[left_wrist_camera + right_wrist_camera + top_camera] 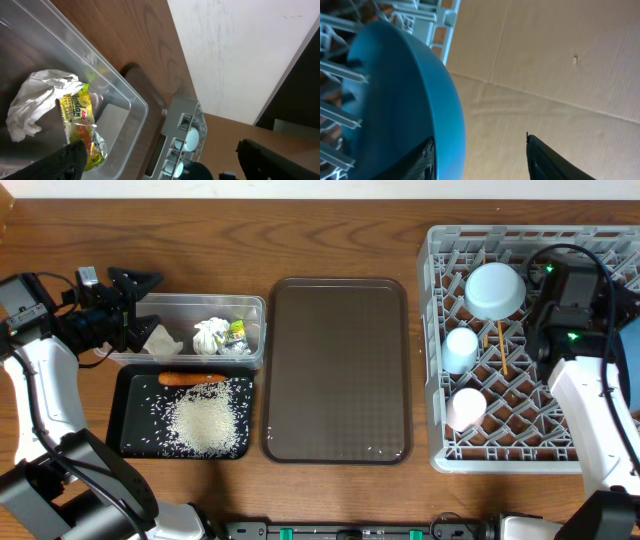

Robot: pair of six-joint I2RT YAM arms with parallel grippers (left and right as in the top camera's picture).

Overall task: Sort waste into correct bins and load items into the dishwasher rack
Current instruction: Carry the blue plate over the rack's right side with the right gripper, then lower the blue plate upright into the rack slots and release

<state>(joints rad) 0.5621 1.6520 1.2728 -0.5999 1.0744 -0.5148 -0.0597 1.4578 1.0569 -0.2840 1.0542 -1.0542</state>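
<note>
- The left gripper [138, 305] hovers over the left end of the clear rectangular plastic tub [180, 303]. Its fingers [67, 159] are spread wide and hold nothing.
- The tub holds crumpled white paper wads [35, 97] and a small green-yellow wrapper [80, 120] lying against one of the wads.
- The shallow black rectangular tray [135, 435] sits just in front of the tub. In it are a small orange carrot [192, 378] along the far edge and a patch of loose white rice grains [205, 422].
- The larger dark brown serving tray [337, 370] lies between the two bins and the large grey lattice dishwasher rack [440, 450].
- The rack holds a white bowl with a pale blue rim [495, 290], a light blue cup [461, 347], a white cup [466, 408] and thin wooden chopsticks [501, 345].
- The large round blue plate [395, 100] stands on edge among the rack pegs.
- The right gripper [480, 155] is about half open and grips nothing, with the plate rim just beside one finger.
</note>
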